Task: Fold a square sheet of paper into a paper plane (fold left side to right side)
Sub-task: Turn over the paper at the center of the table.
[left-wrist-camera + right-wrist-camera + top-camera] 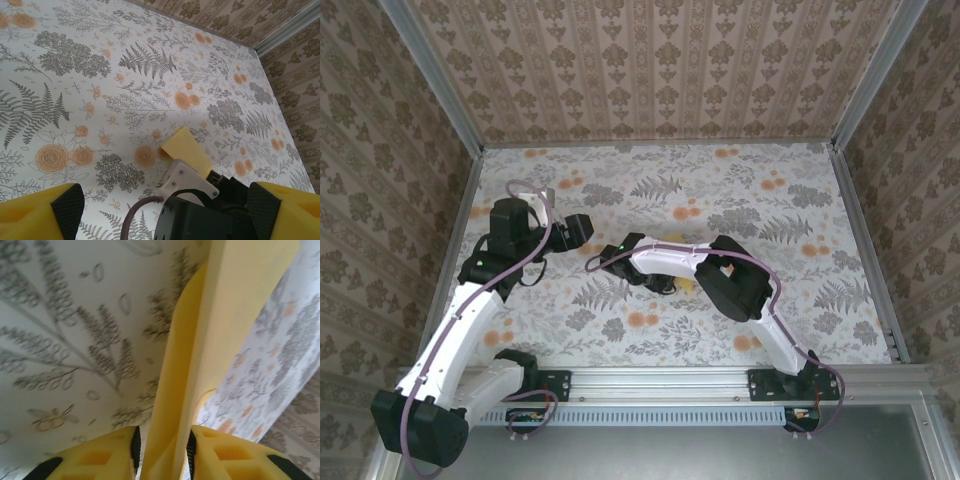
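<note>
From where I stand, the table is covered by a white cloth printed with grey ferns and orange flowers [720, 190]. It is walled in on three sides by brown patterned panels [650, 60], and a metal rail [660, 382] runs along the near edge.

The right arm [670, 258] reaches in from its base and bends back toward the middle of the table. The left arm [470, 310] is crooked on its own side, with its wrist turned toward the other arm.

The task's thing is a folded sheet of plain yellow matte paper [186, 149]. It sits near the middle of the cloth, at the tip of the right arm. From the left wrist, a pale yellow flap pokes out just past the right arm's white and black wrist, beside an orange flower.

The right gripper [162, 440] has its yellow fingers [100, 457] a little way apart. The paper stands between the dark pads and runs away from them in two bowed layers over the fern print. I cannot tell whether the pads actually press on it.

The left gripper [165, 196] is spread wide, with its yellow fingers [40, 212] at the two lower corners of its view. It has nothing between them and hangs above the cloth to the left of the right wrist.
</note>
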Available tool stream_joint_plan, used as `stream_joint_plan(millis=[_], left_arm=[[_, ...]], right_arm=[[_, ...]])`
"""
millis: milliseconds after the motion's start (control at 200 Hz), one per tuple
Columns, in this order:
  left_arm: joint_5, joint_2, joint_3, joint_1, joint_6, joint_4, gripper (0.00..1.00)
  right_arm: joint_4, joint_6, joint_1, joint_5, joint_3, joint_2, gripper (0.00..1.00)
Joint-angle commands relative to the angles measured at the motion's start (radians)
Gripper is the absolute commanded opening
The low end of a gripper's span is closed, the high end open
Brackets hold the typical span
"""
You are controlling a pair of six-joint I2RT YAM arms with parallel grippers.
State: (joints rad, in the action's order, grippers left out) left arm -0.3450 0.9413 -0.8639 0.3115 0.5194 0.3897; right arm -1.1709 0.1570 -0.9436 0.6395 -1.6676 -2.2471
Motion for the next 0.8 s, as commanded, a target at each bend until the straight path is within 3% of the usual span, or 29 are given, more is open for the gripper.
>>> stream_joint_plan(millis=[0, 165, 375, 580, 795], left_arm=[[-0.037, -0.003, -0.012, -0.009, -0.011, -0.012, 0.88], [-0.086, 0.002, -0.008, -0.009, 0.019, -0.042, 0.89], [-0.167, 0.052, 0.039, 0.001, 0.068, -0.105, 0.9], [-0.23, 0.155, 0.11, 0.052, 0.16, -0.256, 0.87], [-0.226, 0.334, 0.097, 0.184, 0.206, -0.38, 0.85]], right_arm=[[-0.036, 0.013, -0.005, -0.143, -0.014, 0.027, 0.4], [-0.01, 0.053, 0.009, -0.258, 0.018, 0.119, 0.53], [0.064, 0.105, 0.036, -0.347, 0.131, 0.299, 0.82], [0.259, 0.151, 0.129, -0.437, 0.352, 0.568, 0.92], [0.494, 0.203, 0.291, -0.573, 0.573, 0.831, 1.0]])
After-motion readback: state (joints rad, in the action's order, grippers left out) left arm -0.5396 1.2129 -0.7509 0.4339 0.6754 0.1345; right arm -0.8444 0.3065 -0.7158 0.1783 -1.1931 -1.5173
